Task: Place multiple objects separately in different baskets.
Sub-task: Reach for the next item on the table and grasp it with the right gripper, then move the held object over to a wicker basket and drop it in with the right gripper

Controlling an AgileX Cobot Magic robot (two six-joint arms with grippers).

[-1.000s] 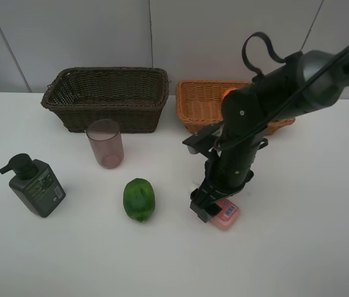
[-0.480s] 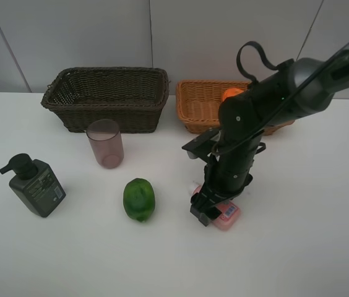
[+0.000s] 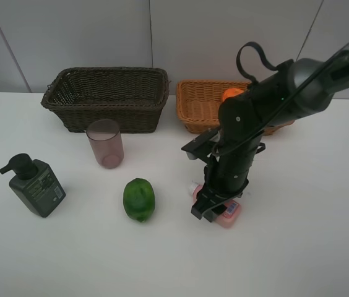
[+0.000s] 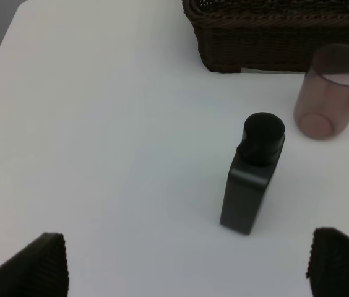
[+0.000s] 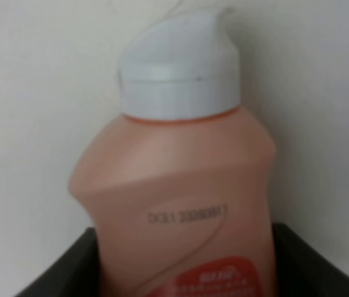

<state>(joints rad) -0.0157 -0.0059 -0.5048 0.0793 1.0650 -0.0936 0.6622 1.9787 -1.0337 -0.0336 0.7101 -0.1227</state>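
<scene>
A dark basket point(image 3: 106, 114) sits at upper left of centre on the white table point(image 3: 298, 247), a tan basket point(image 3: 193, 116) just to its right with an orange point(image 3: 230, 94) inside. A mauve cup point(image 3: 105, 144) stands upright below the dark basket. A pump bottle point(image 3: 35, 185) is at far left and a green fruit point(image 3: 139, 199) near centre. The right arm point(image 3: 267, 93) reaches down right of the fruit, its jaws closed on a pink bottle point(image 3: 230, 213) lying on the table.
</scene>
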